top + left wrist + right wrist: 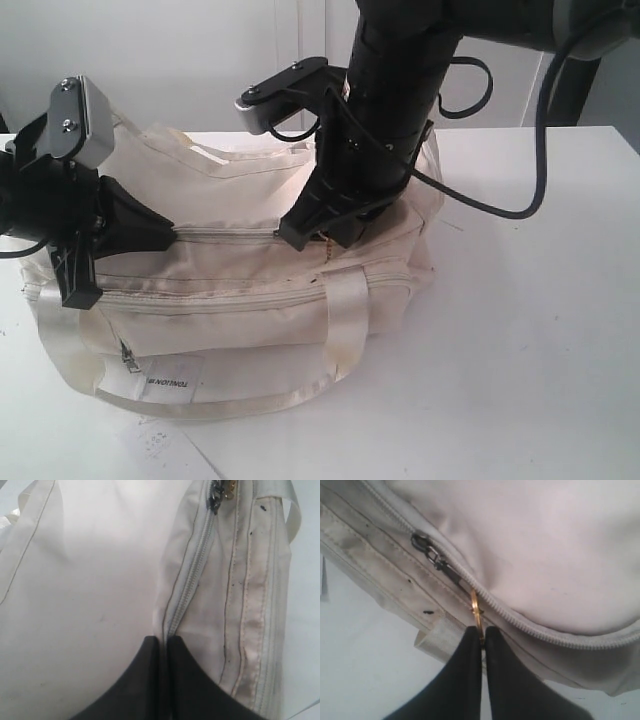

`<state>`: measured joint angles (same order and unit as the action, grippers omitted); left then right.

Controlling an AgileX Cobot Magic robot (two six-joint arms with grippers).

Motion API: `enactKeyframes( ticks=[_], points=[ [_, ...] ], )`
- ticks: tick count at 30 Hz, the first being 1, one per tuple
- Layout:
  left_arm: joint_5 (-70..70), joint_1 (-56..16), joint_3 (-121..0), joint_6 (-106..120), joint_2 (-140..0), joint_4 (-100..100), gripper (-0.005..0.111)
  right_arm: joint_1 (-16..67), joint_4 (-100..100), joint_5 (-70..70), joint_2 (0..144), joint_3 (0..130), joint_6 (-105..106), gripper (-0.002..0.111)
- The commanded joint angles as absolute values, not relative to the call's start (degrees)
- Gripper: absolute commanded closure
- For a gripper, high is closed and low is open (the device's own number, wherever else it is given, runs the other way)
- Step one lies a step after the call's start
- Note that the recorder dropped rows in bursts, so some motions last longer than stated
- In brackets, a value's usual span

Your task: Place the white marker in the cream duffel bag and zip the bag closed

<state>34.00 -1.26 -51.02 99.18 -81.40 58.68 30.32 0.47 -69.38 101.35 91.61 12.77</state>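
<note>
Pinching a thin brass ring edge-on, the right gripper has its jaws pressed together with only the ring between them. Ring hangs off a dark pull linked to the grey zipper slider. The top zipper runs past the fingertips, teeth unmeshed on the stretch beside them. Further left along that zipper line, the left gripper is also clamped tight, jaws nipping a fold of fabric at the left end of the cream duffel bag. Right gripper sits on the bag's top, a little right of its middle. Bag lies lengthwise, left to right, on the white table, over its left and centre. Near side shows a front-pocket zipper, a shiny handle strap looping down, and a paper tag at the near left.
</note>
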Motion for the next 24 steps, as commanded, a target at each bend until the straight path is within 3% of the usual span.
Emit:
enactKeyframes(
  ticks=[1, 24],
  points=[
    [34.7, -1.3, -50.7, 98.5, -80.7, 59.5, 0.107, 29.7, -3.0, -70.0, 100.6, 91.3, 12.8, 0.108],
    [34.7, -1.3, -50.7, 98.5, -80.7, 59.5, 0.107, 24.2, -3.4, -70.0, 100.5, 91.3, 12.9, 0.108]
  ],
)
